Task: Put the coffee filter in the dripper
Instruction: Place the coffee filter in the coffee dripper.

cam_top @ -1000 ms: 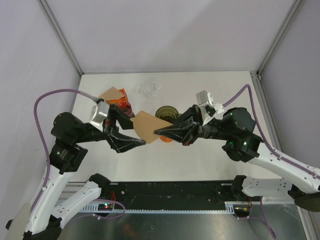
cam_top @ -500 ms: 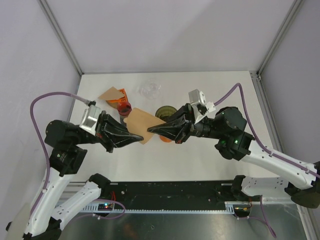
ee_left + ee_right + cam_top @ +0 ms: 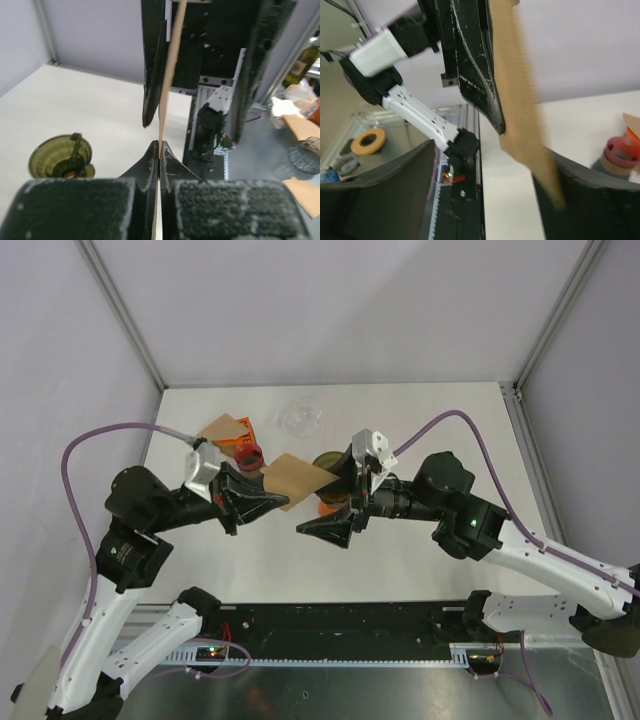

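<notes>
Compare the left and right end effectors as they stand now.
The left end effector is shut, pinching the coffee filter by its edge; the right end effector is open and grips nothing. The left one sits left of the dripper, the right one on its near side. Both have black fingers and hang above the table.

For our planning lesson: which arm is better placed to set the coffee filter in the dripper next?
Right. The left claw is shut on the coffee filter, close to the dripper; the right claw is open around the filter's edge, ready to take it over.
</notes>
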Robot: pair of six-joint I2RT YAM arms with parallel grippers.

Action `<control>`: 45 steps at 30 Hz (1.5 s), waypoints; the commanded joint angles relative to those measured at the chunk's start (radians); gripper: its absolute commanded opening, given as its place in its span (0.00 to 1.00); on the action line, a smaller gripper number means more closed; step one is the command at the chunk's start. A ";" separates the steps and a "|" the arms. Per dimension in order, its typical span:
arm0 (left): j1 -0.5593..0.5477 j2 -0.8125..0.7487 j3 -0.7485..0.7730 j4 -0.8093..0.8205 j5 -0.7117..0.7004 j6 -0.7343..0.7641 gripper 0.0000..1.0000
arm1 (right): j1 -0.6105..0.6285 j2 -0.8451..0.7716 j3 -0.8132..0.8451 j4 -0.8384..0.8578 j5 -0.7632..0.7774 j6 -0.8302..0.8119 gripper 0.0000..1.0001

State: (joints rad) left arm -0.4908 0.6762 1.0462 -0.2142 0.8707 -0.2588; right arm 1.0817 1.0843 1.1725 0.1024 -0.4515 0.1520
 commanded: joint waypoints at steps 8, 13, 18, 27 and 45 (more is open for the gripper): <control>-0.004 0.092 0.196 -0.650 -0.131 0.727 0.00 | -0.106 -0.079 0.037 -0.293 0.009 -0.179 0.99; -0.014 0.122 0.253 -0.831 -0.125 0.848 0.00 | -0.113 -0.014 0.038 -0.208 -0.065 -0.181 0.99; -0.017 0.129 0.268 -0.943 -0.090 0.890 0.00 | -0.113 0.052 0.038 -0.062 -0.167 -0.160 0.93; -0.017 0.159 0.296 -0.974 -0.011 0.851 0.00 | -0.104 0.133 0.062 -0.003 -0.342 -0.100 0.18; 0.003 0.257 0.470 -0.966 -0.033 0.707 0.69 | -0.215 0.048 0.058 -0.420 -0.337 -0.269 0.00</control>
State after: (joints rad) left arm -0.4988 0.9051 1.4464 -1.1934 0.7822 0.4698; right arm 0.8703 1.1561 1.1919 -0.2440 -0.7582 -0.0834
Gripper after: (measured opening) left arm 0.729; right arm 0.010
